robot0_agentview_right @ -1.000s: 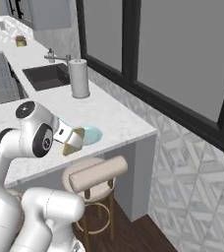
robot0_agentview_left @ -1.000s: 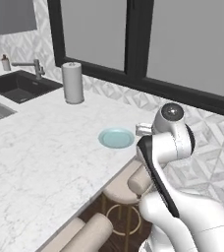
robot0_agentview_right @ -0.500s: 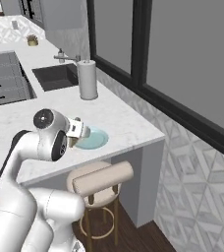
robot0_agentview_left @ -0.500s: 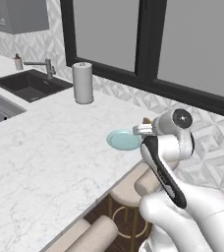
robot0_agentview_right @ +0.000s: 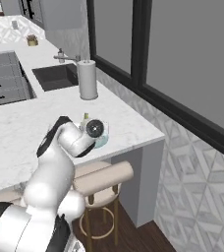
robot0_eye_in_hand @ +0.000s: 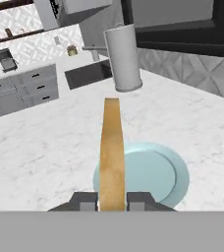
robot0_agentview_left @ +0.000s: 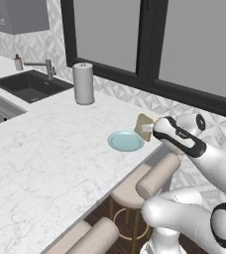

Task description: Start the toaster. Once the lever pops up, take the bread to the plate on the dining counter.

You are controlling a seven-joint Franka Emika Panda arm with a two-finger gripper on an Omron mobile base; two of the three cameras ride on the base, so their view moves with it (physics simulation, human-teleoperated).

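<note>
My gripper [robot0_eye_in_hand: 112, 202] is shut on the bread [robot0_eye_in_hand: 112, 147], a tan slice that stands edge-on between the two fingertips [robot0_eye_in_hand: 87, 201]. The light blue-green plate [robot0_eye_in_hand: 155, 172] lies right under and beyond the slice on the white marble dining counter [robot0_eye_in_hand: 35, 147]. From the left base, the bread [robot0_agentview_left: 144, 126] hangs just above the right rim of the plate [robot0_agentview_left: 126, 141], with the gripper [robot0_agentview_left: 150, 130] to the right of it. In the right base view my arm covers most of the plate [robot0_agentview_right: 103, 141]. A small boxy grey shape far back on the other counter looks like the toaster [robot0_eye_in_hand: 5, 59].
A white paper towel roll [robot0_agentview_left: 84, 83] stands beyond the plate, with a dark sink [robot0_agentview_left: 30, 85] and faucet [robot0_agentview_left: 41, 65] further left. Round tan stools [robot0_agentview_left: 154, 174] sit below the counter's near edge. Dark-framed windows run along the wall behind.
The base has driven on, so the whole scene has shifted. My arm has stretched forward and brought the bread up to the plate's edge. The grip is unchanged.
</note>
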